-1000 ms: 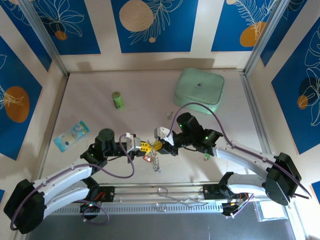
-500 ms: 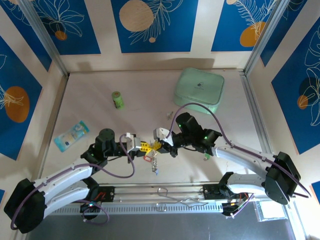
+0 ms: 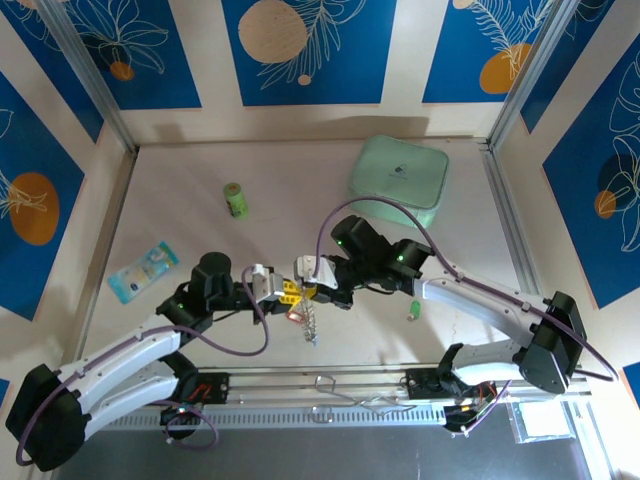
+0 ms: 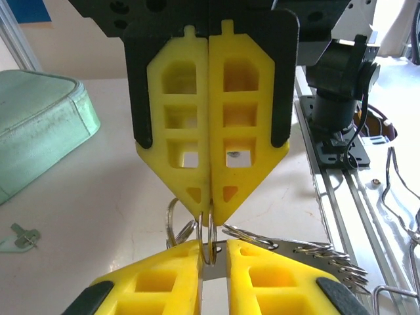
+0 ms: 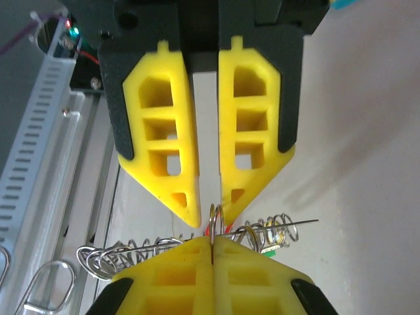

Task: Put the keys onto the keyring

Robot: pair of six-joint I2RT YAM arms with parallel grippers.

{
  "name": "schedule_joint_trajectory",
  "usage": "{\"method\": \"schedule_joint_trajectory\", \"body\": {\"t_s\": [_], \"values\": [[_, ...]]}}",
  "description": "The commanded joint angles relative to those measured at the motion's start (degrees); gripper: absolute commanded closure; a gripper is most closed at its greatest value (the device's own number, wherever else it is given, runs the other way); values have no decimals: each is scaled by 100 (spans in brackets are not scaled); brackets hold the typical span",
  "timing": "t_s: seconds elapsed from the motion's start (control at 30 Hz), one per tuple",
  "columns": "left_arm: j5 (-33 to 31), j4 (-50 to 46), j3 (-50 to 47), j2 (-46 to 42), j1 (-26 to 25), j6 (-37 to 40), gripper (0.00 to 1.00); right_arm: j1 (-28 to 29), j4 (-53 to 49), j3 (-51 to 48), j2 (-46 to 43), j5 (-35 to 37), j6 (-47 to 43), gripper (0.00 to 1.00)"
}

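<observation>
Pale tabletop, blue-patterned walls behind. Right pincer closed tight, pinching the thin wire of the silvery coil-like keyring just 6 o'clock of the tabletop's centre. Left pincer faces it from 9 o'clock in the top view, jaws slightly parted around the same wire, not clamping. Small tagged metal keys trail from the grip toward 6 o'clock.
</observation>
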Motion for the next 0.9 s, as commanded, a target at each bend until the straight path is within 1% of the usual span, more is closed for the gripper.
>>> {"method": "schedule_joint_trajectory", "body": {"t_s": [0.0,0.27,0.37,0.47,0.5,0.57,0.6,0.7,0.87], "values": [[64,-116,220,44,-105,170,84,106,-456,352,98,156,-189,100],[47,-144,242,197,-192,235,88,303,-261,488,245,63,-71,100],[64,-174,235,179,-214,272,100,334,-283,497,269,91,-66,100],[86,-151,199,86,-217,294,100,260,-72,300,103,52,32,100],[103,-105,167,44,-224,288,100,181,136,123,-44,-45,118,97],[116,112,71,-45,-222,186,100,-19,650,-333,-395,-422,275,83],[130,262,-8,-92,-222,104,100,-149,952,-599,-567,-643,379,79],[177,859,-224,-182,-223,-202,100,-431,1545,-1119,-902,-1124,670,76],[249,1523,-467,-193,-222,-583,100,-466,1875,-1481,-1086,-1285,784,76]]}}
